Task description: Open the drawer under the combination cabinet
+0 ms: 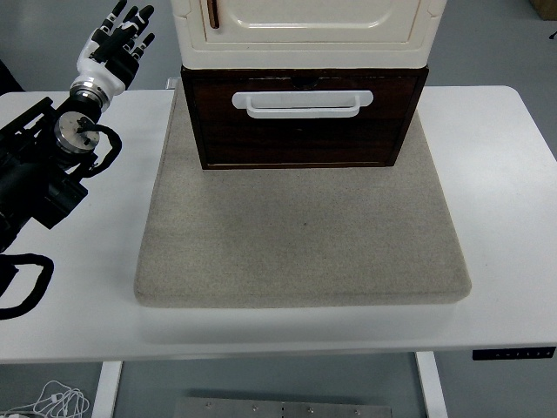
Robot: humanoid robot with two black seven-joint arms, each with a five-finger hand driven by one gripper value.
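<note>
Cabinet (305,26) top is cut off above the dark drawer (300,122); left hand (117,43) hovers apart, fingers (130,19) spread, released.

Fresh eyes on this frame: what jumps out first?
The dark brown drawer with its white handle, top centre under the cream cabinet, looks pushed in. Both sit at the back of a grey mat on the white table. The left hand is raised at upper left, fingers spread, holding nothing.

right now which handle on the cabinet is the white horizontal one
The white handle on the dark brown drawer. The other handle, on the cream door above, is brown and upright.
</note>
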